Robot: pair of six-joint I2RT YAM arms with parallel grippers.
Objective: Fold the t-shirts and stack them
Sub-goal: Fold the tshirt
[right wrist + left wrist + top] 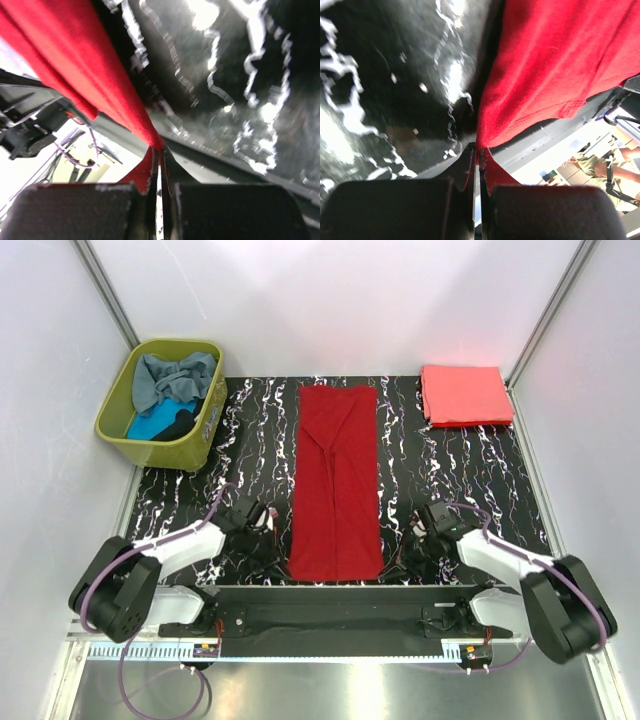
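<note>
T-shirts (336,440), from above, I count five: one dark red shirt (336,490) lying as a long strip mid-counter (450,470), one folded coral-pink shirt (465,394) at the far right corner, and one grey-blue shirt (175,377), one turquoise shirt (148,425) and one black shirt (180,426) in the single green basket (113,418). On my left wrist view, the left tool (479,155) is pinched tight on the red hem. On my right wrist view, the right tool (159,152) clamps red cloth too.

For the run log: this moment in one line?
left gripper: shut on dark red t-shirt | right gripper: same | coral-pink t-shirt: folded, far right
</note>
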